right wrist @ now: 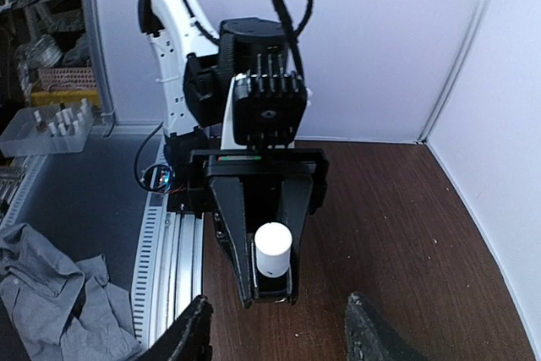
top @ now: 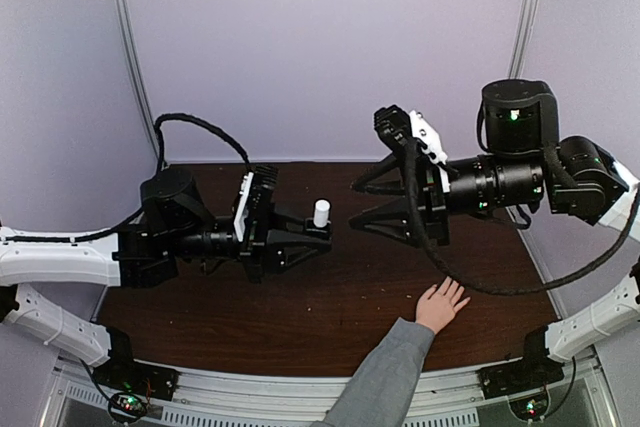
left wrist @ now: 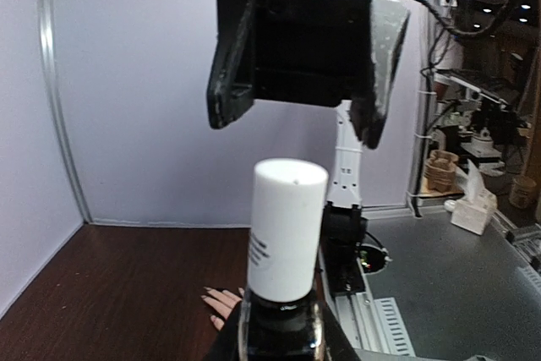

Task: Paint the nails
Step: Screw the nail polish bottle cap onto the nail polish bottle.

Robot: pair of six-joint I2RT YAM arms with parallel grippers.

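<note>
White-capped bottle (top: 321,213) is standing upright in clenched left fingers (top: 298,239); released right fingers (top: 372,224) are facing it, nails (top: 460,290) lying lower right.

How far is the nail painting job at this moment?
Done: left gripper is shut on the polish bottle, upright. In hand: the open right gripper faces its white cap, not touching. Left: uncapping, then painting the nails of the hand lying on the table.
</note>
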